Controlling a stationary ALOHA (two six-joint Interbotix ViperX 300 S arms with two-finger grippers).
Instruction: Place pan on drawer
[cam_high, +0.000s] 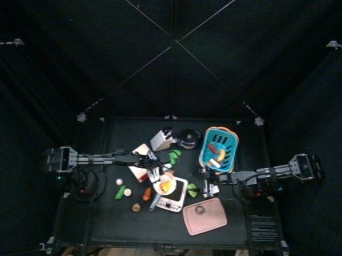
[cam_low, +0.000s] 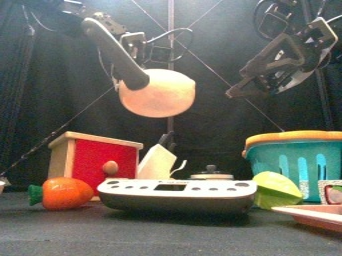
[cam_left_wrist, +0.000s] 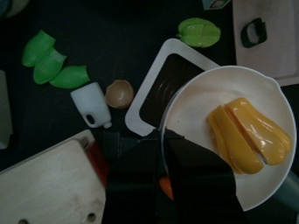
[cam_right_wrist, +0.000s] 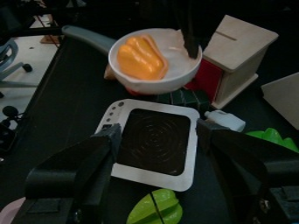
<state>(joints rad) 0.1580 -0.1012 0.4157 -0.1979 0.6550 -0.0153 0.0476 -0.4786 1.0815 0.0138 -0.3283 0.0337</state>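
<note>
One pan (cam_left_wrist: 239, 131) held aloft by left gripper (cam_left_wrist: 163, 171), one drawer (cam_low: 94, 160), perhaps four green foods (cam_left_wrist: 52, 61)

A robot lab pen: black curtains (cam_high: 80, 60) round a small black table (cam_high: 94, 225).

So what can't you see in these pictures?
- Inside the pan: front view, its own wall hides it.
- The drawer: left wrist view, an edge cuts it off.
- Inside the basket: front view, its wall hides it.
</note>
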